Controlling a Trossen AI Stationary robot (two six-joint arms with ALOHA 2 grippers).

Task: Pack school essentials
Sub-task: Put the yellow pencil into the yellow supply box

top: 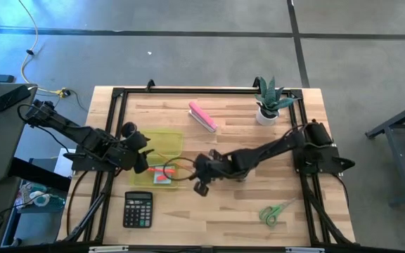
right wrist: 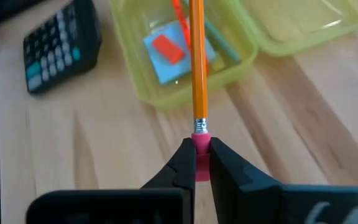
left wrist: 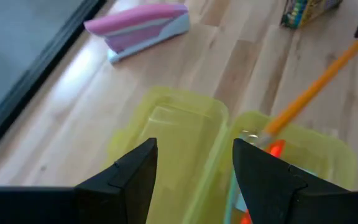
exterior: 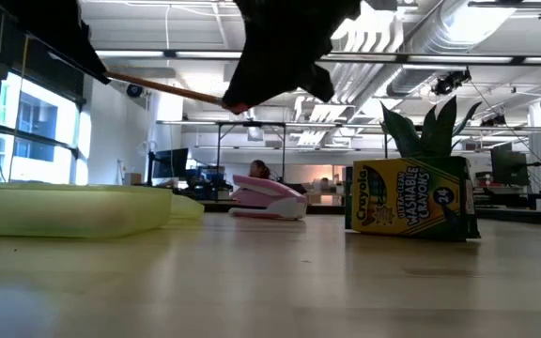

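- The right end effector (right wrist: 197,163) is closed on the pink eraser end of an orange pencil (right wrist: 197,62) – the tip points into the yellow-green case (right wrist: 143,93), above the blue note pad (right wrist: 166,65) and the red eraser (right wrist: 168,48).
- We judge the step is to lay the pencil in the case: lower the tip first, keep it along the long side, and release only when it rests inside.
- The left end effector (left wrist: 194,180) is about half open and holds nothing; it hovers at the hinge of the open case.
- The crayon box (exterior: 407,199) and the scissors (top: 275,212) wait on the wooden desk (top: 259,204), near a calculator (top: 138,209), a pink stapler (top: 203,117) and a potted plant (top: 268,104).
- Behind we see an open workshop with ceiling ducts.
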